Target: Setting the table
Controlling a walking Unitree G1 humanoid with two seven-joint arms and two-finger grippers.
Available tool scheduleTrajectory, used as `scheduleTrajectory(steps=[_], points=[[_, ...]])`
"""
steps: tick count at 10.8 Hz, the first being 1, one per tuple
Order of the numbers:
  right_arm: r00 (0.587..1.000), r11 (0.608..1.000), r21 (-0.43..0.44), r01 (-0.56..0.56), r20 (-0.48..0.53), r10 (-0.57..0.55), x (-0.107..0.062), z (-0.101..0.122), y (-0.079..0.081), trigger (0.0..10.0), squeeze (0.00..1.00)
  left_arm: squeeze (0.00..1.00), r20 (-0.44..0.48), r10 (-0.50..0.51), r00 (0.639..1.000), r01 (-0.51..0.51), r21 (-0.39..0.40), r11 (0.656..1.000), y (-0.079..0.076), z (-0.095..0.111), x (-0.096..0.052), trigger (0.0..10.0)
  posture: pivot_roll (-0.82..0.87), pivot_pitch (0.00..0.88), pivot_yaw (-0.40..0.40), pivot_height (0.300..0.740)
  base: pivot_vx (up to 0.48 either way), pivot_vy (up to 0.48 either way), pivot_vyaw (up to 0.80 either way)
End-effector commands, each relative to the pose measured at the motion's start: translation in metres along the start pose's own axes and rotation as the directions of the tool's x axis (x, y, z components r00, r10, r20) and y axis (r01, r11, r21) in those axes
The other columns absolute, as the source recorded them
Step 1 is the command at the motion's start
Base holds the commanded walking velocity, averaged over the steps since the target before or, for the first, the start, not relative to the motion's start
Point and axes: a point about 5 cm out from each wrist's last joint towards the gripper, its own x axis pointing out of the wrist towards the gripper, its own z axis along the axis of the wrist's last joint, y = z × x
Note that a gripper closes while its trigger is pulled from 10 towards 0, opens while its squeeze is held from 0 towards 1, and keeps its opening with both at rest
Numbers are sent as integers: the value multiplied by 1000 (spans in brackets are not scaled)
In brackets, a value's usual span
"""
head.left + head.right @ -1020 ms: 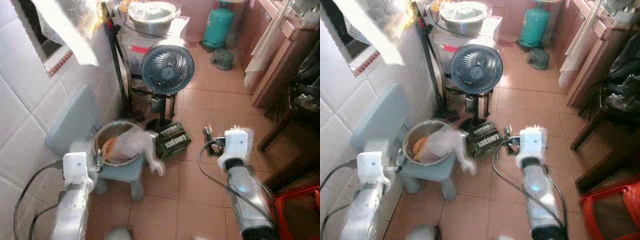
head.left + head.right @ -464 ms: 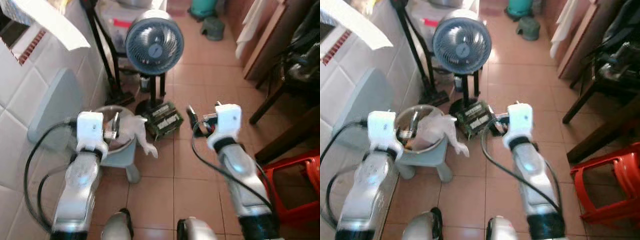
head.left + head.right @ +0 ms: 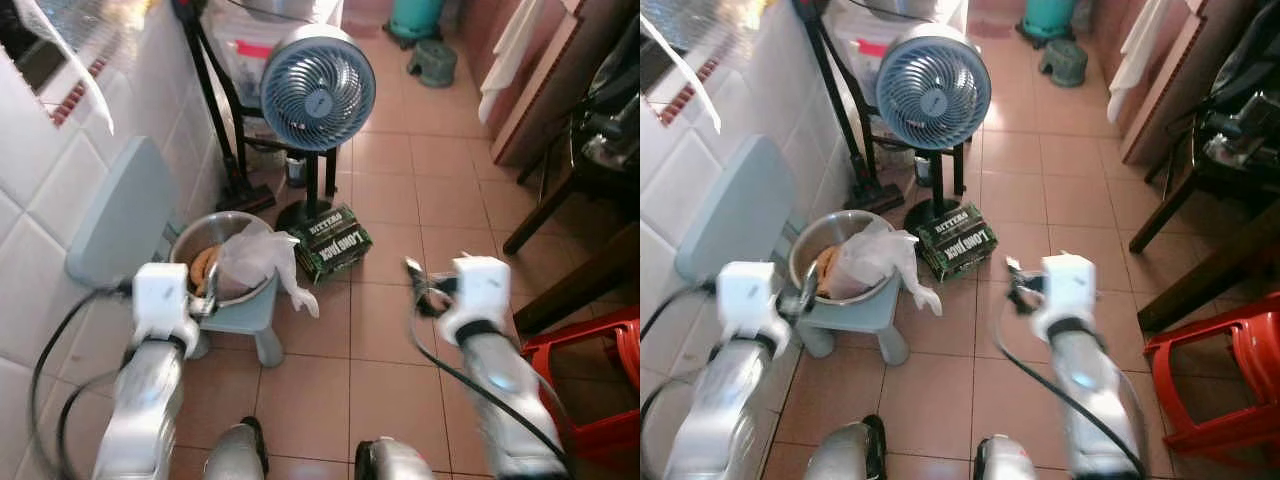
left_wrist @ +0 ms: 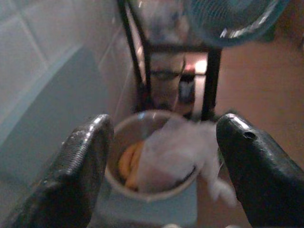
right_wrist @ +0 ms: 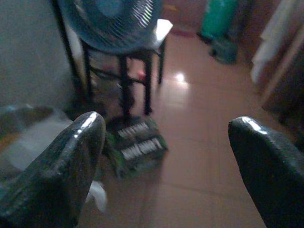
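A steel bowl (image 3: pixel 186 243) stands on a low pale-blue chair (image 3: pixel 243 320) by the tiled wall. It holds something orange (image 3: pixel 203 266) and a crumpled white plastic bag (image 3: pixel 256 256) that spills over its rim. My left gripper (image 3: pixel 205 297) hovers at the bowl's near edge. In the left wrist view it is open (image 4: pixel 161 156), with the bowl (image 4: pixel 142 117) and bag (image 4: pixel 173 152) straight ahead between the fingers. My right gripper (image 3: pixel 420 286) hangs open over bare floor tiles. The right wrist view faces a green carton (image 5: pixel 137 145).
A green carton (image 3: pixel 333 243) lies on the floor beside the chair, and a blue standing fan (image 3: pixel 317 88) is behind it. The chair's grey-blue backrest is by the wall. A red plastic stool (image 3: pixel 590 385) and dark wooden furniture (image 3: pixel 575 290) stand to the right.
The head view has shifted and tilted. Both arms sit lower in the picture; my left gripper has drawn back slightly from over the bowl. Both grippers stay open.
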Motion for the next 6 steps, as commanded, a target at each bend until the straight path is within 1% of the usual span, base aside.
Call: scheduleTrajectory(steps=[1,3,4,5,6], points=[[1000,1000,-3,2,0,-2,-1,-1,-1,10000,0,0,-10,10,1000,-10,12,1000,2,-4,-2,10000,-13,90,16,740,0,0,0],[1000,1000,-5,4,1,-4,-1,-1,-1,10000,0,0,-9,10,1000,-10,10,1000,2,-4,-2,10000,-13,90,16,740,0,0,0],[997,1000,-6,5,76,-4,14,10,-2,10000,0,0,29,5,1000,-6,20,1000,-6,1,11,10000,-14,14,18,740,0,0,0],[991,1000,-15,16,132,-14,23,19,-5,10000,0,0,47,-13,999,11,44,999,-12,5,19,10000,-15,11,17,740,0,0,0],[989,1000,-30,5,149,-1,23,23,-4,10000,0,0,63,-18,998,14,69,998,-13,9,21,10000,-14,13,17,740,0,0,0]])
